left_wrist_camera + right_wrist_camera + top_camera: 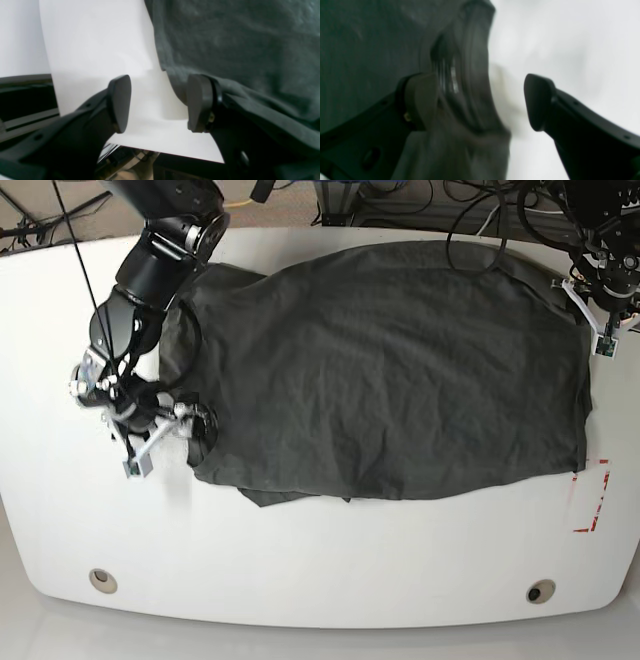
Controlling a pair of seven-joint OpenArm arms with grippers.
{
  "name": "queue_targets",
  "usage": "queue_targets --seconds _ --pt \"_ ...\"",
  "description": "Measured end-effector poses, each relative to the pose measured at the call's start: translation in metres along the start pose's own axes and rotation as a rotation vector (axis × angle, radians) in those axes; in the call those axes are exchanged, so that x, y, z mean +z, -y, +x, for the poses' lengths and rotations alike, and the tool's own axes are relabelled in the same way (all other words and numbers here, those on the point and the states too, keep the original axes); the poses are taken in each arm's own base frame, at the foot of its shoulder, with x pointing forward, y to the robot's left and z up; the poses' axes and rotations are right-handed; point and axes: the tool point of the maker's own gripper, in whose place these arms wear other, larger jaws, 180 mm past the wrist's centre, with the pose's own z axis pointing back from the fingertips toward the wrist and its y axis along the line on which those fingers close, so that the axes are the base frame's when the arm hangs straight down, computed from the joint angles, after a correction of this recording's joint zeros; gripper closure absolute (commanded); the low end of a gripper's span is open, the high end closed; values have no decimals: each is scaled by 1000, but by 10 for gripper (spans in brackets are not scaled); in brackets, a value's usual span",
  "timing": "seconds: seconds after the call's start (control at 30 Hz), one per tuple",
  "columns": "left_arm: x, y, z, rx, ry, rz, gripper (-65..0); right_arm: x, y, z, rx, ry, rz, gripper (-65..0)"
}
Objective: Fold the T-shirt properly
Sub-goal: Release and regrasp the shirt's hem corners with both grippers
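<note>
T-shirt (390,370) spread, neck lettering (450,77) wrist-view only

One T-shirt (390,370), one table (300,570), two arms.

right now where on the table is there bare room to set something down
The widest bare patch is the table's front strip, below the T-shirt's lower hem. The far-left side beyond the right pincer is also bare. The middle is covered by the shirt; the red marks sit front right.
</note>
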Motion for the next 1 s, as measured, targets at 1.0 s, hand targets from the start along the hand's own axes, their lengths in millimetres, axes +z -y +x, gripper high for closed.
queue_targets --seconds 1.0 --pt "6 -26 72 38 171 85 -331 -88 -39 42 -247 191 278 -385"
